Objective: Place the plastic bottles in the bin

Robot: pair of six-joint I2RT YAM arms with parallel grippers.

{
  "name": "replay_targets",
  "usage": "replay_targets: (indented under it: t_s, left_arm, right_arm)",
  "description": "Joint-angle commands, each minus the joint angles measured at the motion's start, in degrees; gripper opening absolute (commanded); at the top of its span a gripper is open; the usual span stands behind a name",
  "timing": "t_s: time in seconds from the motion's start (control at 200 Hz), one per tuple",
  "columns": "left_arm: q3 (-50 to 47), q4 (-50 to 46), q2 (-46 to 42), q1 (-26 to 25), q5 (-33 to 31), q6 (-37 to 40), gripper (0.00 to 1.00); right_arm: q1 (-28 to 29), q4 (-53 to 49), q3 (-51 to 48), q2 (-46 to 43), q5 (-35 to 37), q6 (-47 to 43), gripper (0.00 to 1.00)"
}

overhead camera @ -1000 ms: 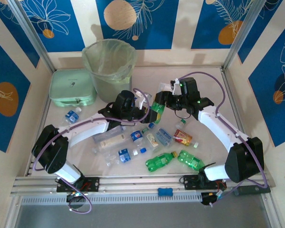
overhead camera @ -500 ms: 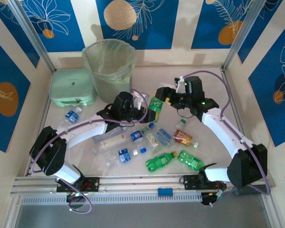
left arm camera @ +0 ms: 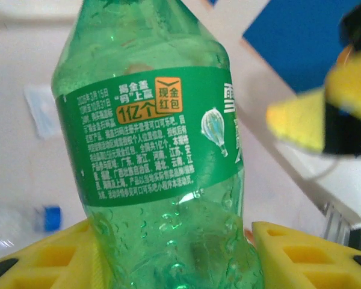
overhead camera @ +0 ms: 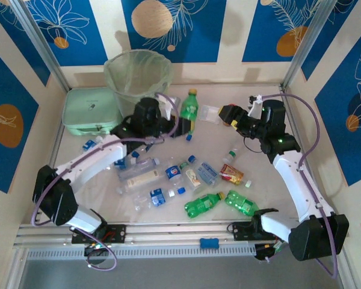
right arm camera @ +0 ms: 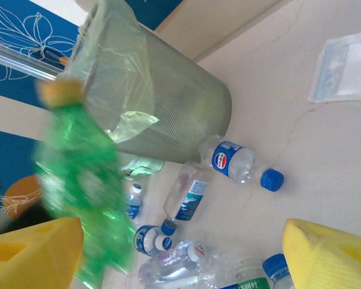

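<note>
Left wrist: green bottle (left arm camera: pixel 162 241) label (left arm camera: pixel 147 135) reads "1亿个".

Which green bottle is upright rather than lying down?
The green bottle in the left gripper, yellow cap up, beside the bin. The other two green bottles lie on their sides.

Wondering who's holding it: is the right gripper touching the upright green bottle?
Apart. The top view shows a clear gap between the right gripper and the green bottle.
</note>
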Motion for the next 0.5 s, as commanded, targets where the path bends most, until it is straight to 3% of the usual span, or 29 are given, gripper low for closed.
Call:
replay_targets:
  t_s: [0.0,0.23,0.495]
  left_arm:
    - [7.9,-4.8,-1.6,5.2,2.0,2.5,0.48]
    - [22.2,-12.6,3.8,15.6,4.0,5.8,0.48]
    - [34.9,-22.2,12.0,23.9,3.2,10.1,0.48]
  right_arm:
    - [-0.3,0.7,-1.5,-0.7,-1.9,1.1,0.86]
    - [-0.4,0.8,-3.6,-1.2,-1.8,1.4,0.86]
    - [-0.7,-2.0,-4.7,-2.3,-0.2,-0.2,0.86]
